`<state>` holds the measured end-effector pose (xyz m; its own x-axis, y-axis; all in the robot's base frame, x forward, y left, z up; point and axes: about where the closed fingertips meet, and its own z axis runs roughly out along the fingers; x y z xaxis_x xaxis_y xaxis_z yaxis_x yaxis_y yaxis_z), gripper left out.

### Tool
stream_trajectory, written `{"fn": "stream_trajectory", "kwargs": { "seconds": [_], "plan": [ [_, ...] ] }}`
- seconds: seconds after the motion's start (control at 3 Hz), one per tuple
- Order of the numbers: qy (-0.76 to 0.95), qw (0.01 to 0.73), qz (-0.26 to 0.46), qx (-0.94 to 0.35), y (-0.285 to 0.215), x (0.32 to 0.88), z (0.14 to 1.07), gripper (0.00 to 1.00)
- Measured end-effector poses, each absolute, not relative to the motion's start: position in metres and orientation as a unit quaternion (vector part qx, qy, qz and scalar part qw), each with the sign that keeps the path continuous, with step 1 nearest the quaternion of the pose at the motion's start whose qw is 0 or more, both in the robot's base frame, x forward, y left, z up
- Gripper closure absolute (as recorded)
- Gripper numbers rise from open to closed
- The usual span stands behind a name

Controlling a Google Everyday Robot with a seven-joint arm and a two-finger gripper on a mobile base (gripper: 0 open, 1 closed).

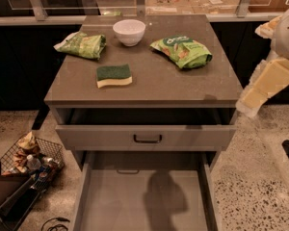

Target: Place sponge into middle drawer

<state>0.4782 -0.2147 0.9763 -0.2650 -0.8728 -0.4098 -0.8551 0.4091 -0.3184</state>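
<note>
The sponge, dark green on top with pale yellow foam below, lies flat on the grey cabinet top, left of centre. The middle drawer is pulled far out at the bottom of the view, and its long grey floor holds only a shadow. Above it, a grey drawer front with a dark bar handle stands slightly out. My gripper shows as pale cream parts of the arm at the right edge, beside the cabinet's right side and well away from the sponge.
A white bowl stands at the back of the top. Two crinkled green snack bags lie there, one at the back left and one at the right. A wire basket of clutter sits on the speckled floor at the left.
</note>
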Motion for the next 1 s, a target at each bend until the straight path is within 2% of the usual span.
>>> {"fn": "stream_trajectory", "kwargs": {
  "seconds": [0.67,1.0],
  "plan": [
    [0.758,0.439,0.077,-0.477,-0.171,0.563,0.975,0.0],
    [0.73,0.496,0.107,-0.457,-0.151,0.6,0.982,0.0]
  ]
}}
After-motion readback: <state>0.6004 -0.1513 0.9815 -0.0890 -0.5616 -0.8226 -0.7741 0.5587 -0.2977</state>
